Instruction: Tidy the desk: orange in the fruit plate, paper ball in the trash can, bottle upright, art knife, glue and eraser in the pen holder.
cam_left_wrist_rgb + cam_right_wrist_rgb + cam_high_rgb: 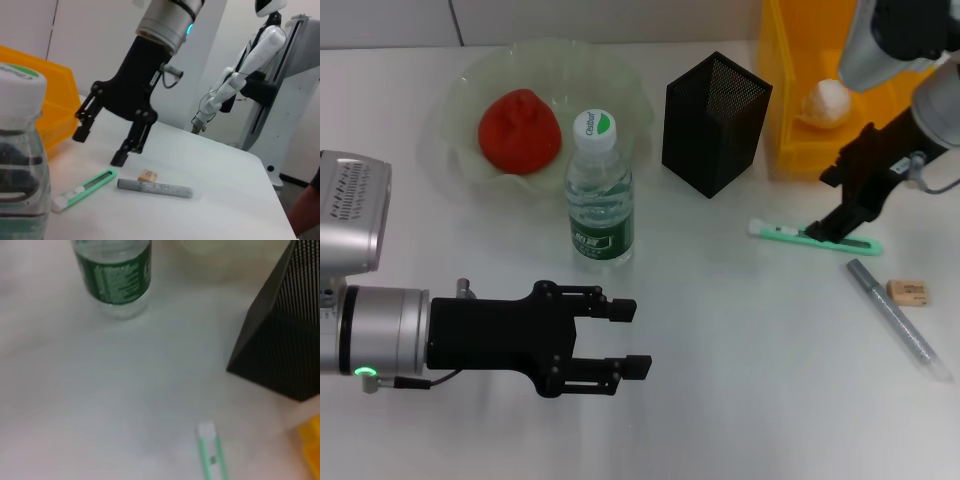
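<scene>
Right gripper spread over art knife, left gripper spread, parked near bottle.

Black mesh pen holder, clear glossy plastic bottle.

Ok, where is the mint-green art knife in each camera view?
Head view: green art knife on the table, under the right gripper.
Left wrist view, beside the grey glue stick.
Right wrist view, near the black mesh pen holder.
Shared landmark: clear green-labelled bottle.
</scene>
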Motion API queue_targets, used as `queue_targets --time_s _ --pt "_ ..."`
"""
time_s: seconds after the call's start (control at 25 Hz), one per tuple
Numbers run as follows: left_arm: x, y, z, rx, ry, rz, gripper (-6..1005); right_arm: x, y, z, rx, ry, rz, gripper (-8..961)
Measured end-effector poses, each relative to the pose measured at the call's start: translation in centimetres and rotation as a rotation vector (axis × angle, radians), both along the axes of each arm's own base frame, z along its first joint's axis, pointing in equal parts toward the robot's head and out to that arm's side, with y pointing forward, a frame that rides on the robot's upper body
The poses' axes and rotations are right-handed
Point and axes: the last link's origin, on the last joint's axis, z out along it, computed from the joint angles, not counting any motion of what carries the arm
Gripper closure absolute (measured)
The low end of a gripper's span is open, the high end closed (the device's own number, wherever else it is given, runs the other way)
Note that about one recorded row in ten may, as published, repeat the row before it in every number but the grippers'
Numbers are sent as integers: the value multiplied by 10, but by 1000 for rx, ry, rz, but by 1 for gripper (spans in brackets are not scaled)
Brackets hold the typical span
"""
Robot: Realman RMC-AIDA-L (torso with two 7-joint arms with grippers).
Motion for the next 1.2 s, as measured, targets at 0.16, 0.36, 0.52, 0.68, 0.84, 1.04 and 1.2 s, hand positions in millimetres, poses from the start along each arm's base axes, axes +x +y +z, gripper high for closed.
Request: queue_targets --time_s 0.16,0.36,0.52,0.68,0.84,1.04,1.2 --pt "1 0 -1 -7 -4 5 335 3 6 -10 6 -2 14 238" --pt "2 1 -1 -9 -7 1 336 5 11 -26 -6 -6 43 257" --pt "2 1 -1 -8 -9 2 336 7 11 -36 -26 -6 57 298" --pt "2 1 -1 -5 -13 9 336 8 10 -42 -42 -2 62 420" --pt "3 2 -1 -2 -16 11 336 9 11 -45 -35 -4 68 459" --pt "3 3 -1 0 -17 12 337 11 11 -50 -40 1 67 502" --pt "4 4 -1 2 -17 9 337 12 11 -52 -42 -1 68 512"
